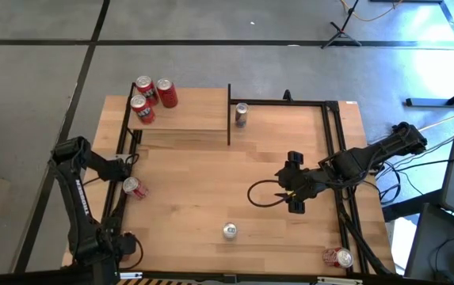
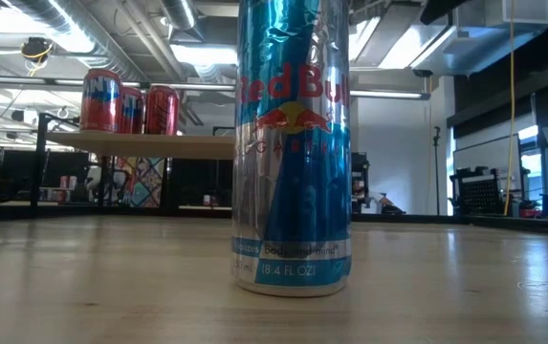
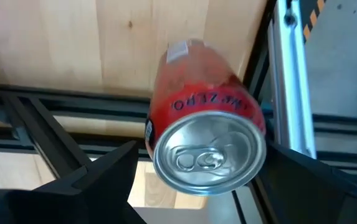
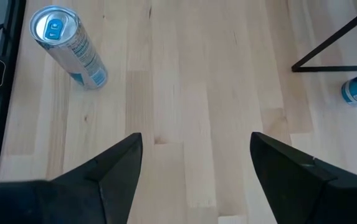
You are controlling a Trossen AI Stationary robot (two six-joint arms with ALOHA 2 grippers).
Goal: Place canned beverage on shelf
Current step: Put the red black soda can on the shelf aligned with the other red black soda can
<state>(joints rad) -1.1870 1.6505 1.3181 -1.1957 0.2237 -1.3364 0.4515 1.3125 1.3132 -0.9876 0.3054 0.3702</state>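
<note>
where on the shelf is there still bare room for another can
The shelf is bare on its right half, up to the black post. Its left end is crowded by three red cans. The left gripper holds a red can.

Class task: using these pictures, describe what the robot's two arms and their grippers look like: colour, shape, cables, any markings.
Both arms are black and jointed. The left arm bears white lettering along one segment. A black cable loops out by the right gripper. Each gripper has two dark, wedge-shaped fingers, broad at the base and narrowing to tips.
</note>
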